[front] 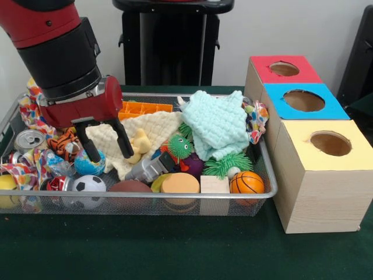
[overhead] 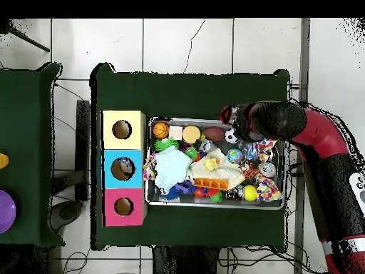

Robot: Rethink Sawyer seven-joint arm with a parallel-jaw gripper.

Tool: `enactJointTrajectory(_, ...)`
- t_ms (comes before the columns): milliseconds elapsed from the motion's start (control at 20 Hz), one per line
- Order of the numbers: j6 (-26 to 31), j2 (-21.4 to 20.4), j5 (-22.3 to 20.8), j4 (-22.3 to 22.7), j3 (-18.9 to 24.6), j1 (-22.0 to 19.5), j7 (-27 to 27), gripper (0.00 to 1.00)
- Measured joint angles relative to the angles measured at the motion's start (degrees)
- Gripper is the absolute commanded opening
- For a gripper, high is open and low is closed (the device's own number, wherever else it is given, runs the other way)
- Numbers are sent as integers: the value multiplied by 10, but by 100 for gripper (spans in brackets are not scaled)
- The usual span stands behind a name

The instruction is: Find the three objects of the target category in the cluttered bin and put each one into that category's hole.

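From the front, the red and black arm slants down from the upper left corner, its wrist tilted so the end effector (front: 105, 150) hangs over the left half of the wire bin (front: 265, 169). Its two dark fingers (front: 123, 143) are spread apart and hold nothing; the tips sit just above a cream knitted cloth (front: 156, 129) and a blue globe ball (front: 89, 164).

Balls lie scattered through the bin. A soccer ball (front: 88, 185) rests right below the end effector at the front rim. A basketball (front: 246, 182) lies well off to the side, at the front corner nearest the boxes. Being round, these show no long axis.

Next to the fingers sits a small yellow duck (front: 140, 142), and beyond it a green spiky ball (front: 180, 146). A pale mint cloth (front: 217, 122) is heaped further along, covering whatever is beneath it. A soda can (front: 29, 140) and a tiger toy (front: 63, 143) lie on the end effector's other side.

Well apart from the end effector, outside the bin, stand three wooden boxes, each with a round hole on top: a yellow box (front: 317, 175) nearest the camera, a blue box (front: 303, 102), and a red box (front: 283, 70).

From overhead, the arm (overhead: 314, 135) bends in from the right edge over the green worktop (overhead: 185, 89). Its wrist covers the bin's upper right corner, and the fingers cannot be made out here. The three boxes line the bin's opposite side.
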Motion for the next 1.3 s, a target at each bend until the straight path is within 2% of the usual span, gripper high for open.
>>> enactJointTrajectory(800, 2, -2, -26, 1, 0, 0, 0, 100)
enactJointTrajectory(1300, 2, -36, -30, 27, 0, 0, 0, 100)
